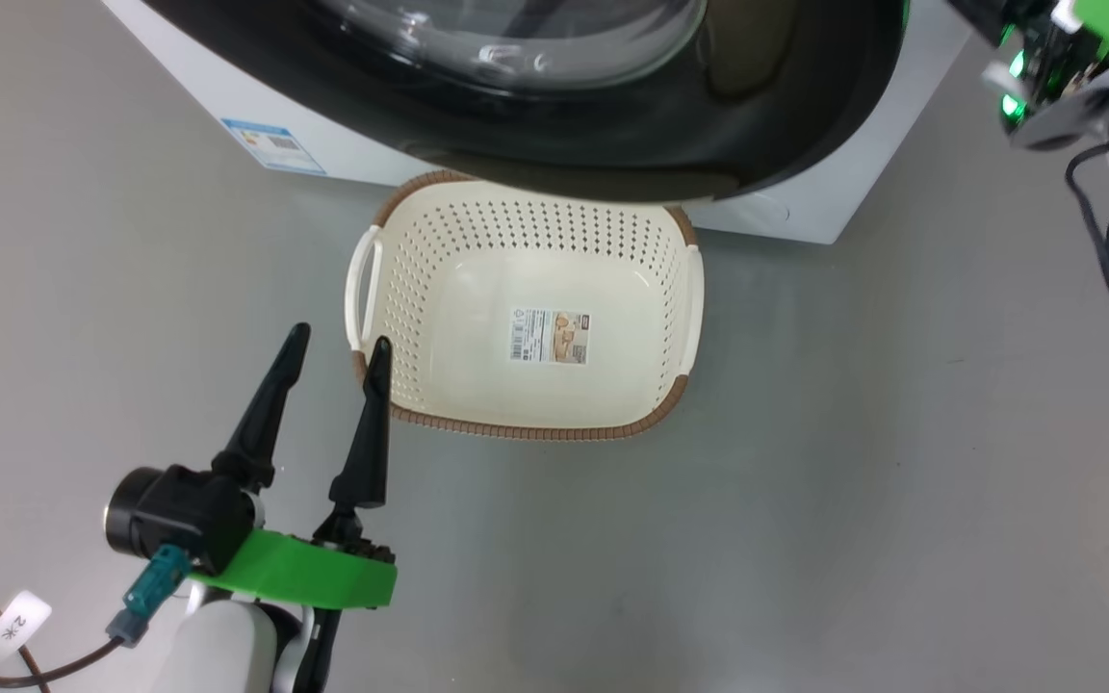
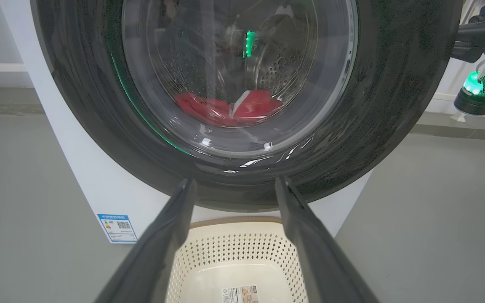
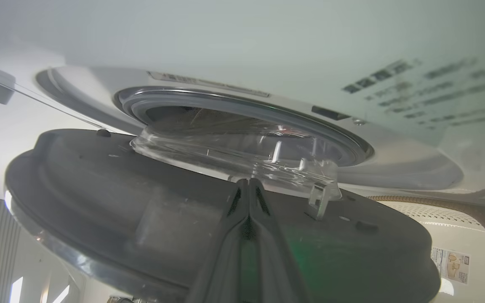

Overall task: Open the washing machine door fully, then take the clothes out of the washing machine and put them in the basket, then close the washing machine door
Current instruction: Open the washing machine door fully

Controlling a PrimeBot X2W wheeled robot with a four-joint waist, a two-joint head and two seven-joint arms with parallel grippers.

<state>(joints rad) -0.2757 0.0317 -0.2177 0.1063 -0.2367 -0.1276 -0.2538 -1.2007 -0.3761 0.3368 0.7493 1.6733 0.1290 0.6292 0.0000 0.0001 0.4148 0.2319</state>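
Overview of the work area, left to right. My left gripper (image 1: 341,339) hangs at lower left over the grey floor (image 1: 805,481). Its two long dark fingers are spread wide with nothing between them, and the right fingertip is just beside the left end of the cream-white perforated plastic basket with a brown woven-look rim (image 1: 400,318). The basket stands on the floor against the big white boxy washing machine (image 1: 256,87), partly under the large round washing machine door with a glossy black rim and clear glass bowl (image 1: 709,125). Through that glass the bright red clothes with a white band (image 2: 225,109) lie low in the drum. The door stands ajar, its bowl drawn partly out of the grey rubber drum ring (image 3: 242,107). My right gripper (image 3: 249,182) is pressed shut and holds nothing. Its tips are at the door's inner face, below the bowl; whether they touch it, I cannot tell.
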